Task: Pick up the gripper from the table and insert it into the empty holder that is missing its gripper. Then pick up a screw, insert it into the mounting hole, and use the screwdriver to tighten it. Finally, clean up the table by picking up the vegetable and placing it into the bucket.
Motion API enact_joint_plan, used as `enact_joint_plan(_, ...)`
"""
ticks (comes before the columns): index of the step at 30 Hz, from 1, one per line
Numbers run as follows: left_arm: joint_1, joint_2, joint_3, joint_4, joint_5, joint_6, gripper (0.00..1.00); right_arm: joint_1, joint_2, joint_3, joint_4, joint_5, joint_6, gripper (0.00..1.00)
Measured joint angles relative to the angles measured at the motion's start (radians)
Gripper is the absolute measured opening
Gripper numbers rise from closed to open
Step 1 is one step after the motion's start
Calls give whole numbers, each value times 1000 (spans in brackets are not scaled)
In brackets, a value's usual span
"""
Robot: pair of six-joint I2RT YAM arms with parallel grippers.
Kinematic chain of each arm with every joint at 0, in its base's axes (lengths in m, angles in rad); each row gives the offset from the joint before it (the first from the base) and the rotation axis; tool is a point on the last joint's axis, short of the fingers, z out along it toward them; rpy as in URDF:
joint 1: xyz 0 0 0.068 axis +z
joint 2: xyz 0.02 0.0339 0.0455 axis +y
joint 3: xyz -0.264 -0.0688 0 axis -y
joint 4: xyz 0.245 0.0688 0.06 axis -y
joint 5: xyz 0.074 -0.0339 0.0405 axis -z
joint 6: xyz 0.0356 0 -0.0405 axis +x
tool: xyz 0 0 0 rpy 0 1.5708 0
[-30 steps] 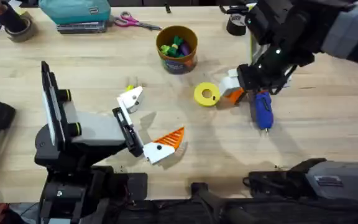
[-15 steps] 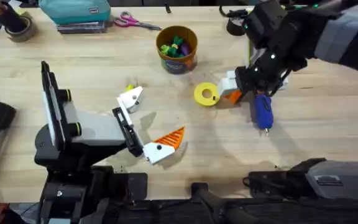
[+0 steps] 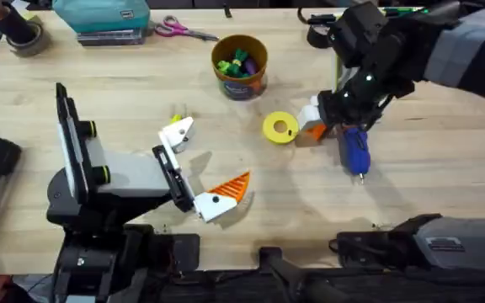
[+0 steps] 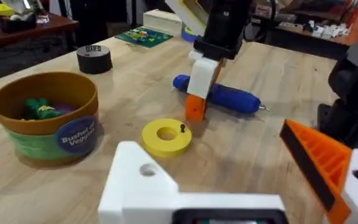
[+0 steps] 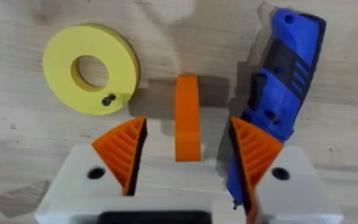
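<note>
Here the right pincer (image 5: pixel 188 158) hangs low over the counter (image 3: pixel 99 76), its orange ribbed pads (image 5: pixel 124 149) spread to either side of the loose orange gripper (image 5: pixel 187 118), not yet touching it; straddling it this way looks meant to close on its narrow flanks. The blue screwdriver (image 3: pixel 355 148) lies just beside, crowding one pad. A yellow disc (image 3: pixel 279 128) with a small screw (image 5: pixel 107 100) on it lies close on the other side. The left pincer (image 3: pixel 196 164) rests spread, one mount carrying its orange pad, the empty holder (image 3: pixel 178 133) bare, presumably parked awaiting the insert. The bucket (image 3: pixel 240 66) stands farther back, toys inside
</note>
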Motion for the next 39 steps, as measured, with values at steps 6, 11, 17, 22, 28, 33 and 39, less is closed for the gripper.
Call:
enact_joint_plan(6,0,0,0,0,0,0,985,0,0,0,19,0,0,750)
enact_joint_plan(11,0,0,0,0,0,0,986,0,0,0,19,-2,0,590)
enact_joint_plan(17,0,0,0,0,0,0,986,0,0,0,18,-3,0,163)
enact_joint_plan(22,0,0,0,0,0,0,986,0,0,0,21,-2,3,13)
enact_joint_plan(28,0,0,0,0,0,0,986,0,0,0,21,-2,3,11)
enact_joint_plan(33,0,0,0,0,0,0,985,0,-5,0,19,-3,4,10)
enact_joint_plan(39,0,0,0,0,0,0,986,0,-117,-2,-27,-3,4,10)
